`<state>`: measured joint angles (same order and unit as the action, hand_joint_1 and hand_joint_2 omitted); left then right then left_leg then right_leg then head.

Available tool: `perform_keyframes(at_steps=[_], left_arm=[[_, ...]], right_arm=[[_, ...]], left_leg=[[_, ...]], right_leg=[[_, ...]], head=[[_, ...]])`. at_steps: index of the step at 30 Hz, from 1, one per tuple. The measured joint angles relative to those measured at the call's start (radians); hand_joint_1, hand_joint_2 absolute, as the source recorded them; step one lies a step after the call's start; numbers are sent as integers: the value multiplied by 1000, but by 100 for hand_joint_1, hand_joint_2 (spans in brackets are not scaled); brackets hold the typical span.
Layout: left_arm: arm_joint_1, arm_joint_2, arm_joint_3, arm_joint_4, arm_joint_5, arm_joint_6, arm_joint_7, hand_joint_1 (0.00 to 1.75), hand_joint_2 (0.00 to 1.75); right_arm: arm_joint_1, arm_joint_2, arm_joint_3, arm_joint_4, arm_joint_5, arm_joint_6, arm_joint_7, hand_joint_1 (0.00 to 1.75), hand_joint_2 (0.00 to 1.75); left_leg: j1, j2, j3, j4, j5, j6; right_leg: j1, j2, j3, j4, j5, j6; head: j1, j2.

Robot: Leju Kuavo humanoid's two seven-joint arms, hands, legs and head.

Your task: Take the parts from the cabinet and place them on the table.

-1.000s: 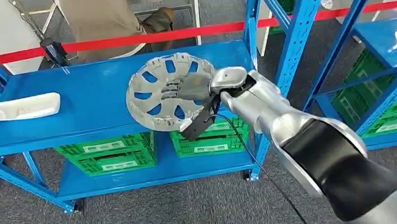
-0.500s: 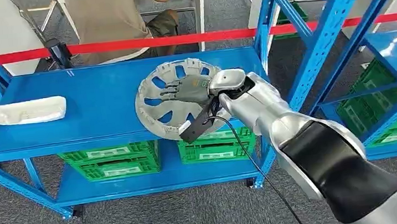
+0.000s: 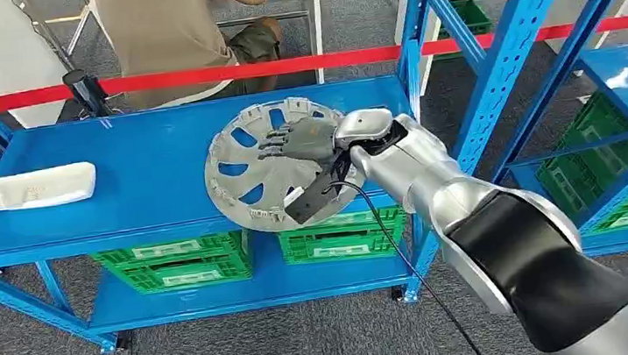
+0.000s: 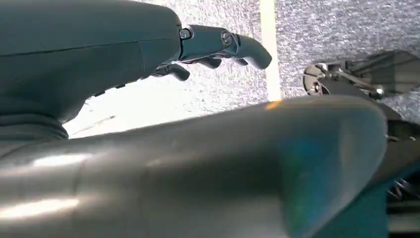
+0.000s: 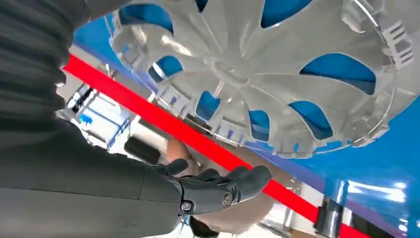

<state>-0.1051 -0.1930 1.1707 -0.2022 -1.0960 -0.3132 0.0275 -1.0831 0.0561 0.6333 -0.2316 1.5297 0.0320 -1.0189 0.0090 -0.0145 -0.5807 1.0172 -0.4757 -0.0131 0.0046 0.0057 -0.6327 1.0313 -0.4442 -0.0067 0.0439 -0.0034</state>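
Tipping back toward flat now, the grey wheel cover (image 3: 278, 161) sits lower on the blue shelf (image 3: 134, 174) than a second ago, my right hand (image 3: 302, 139) lying across its spokes, so it's not lifted clear yet.

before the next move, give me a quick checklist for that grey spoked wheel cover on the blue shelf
1. Right hand over the grey spoked plastic wheel cover: ok, fingers lie across its spokes.
2. Firm grip on the cover: cannot tell.
3. Cover fully supported by the blue metal shelf: not ok, its front rim overhangs the edge.
4. White curved plastic part out of the way: ok, at the shelf's far left.
5. Left hand free: ok, fingers curled, holding nothing.
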Motion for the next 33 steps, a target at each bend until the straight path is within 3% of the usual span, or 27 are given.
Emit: perform_keyframes(at_steps=[6, 15, 33], left_arm=[[-1, 0, 0, 0, 0, 0, -2, 0, 0], [-1, -2, 0, 0, 0, 0, 0, 0, 0], [-3, -7, 0, 0, -2, 0, 2, 0, 0]], right_arm=[[7, -2, -32, 0, -10, 37, 0, 0, 175], [23, -5, -76, 1, -23, 79, 0, 0, 175], [59, -9, -115, 1, -29, 79, 0, 0, 175]], left_leg=[[0, 0, 5, -8, 2, -6], [0, 1, 5, -9, 2, -10], [-1, 1, 5, -9, 1, -10]], right_leg=[[1, 0, 1, 0, -3, -8], [0, 0, 1, 0, -4, -9], [-2, 0, 2, -1, -4, -8]], head=[[0, 0], [0, 0], [0, 0]])
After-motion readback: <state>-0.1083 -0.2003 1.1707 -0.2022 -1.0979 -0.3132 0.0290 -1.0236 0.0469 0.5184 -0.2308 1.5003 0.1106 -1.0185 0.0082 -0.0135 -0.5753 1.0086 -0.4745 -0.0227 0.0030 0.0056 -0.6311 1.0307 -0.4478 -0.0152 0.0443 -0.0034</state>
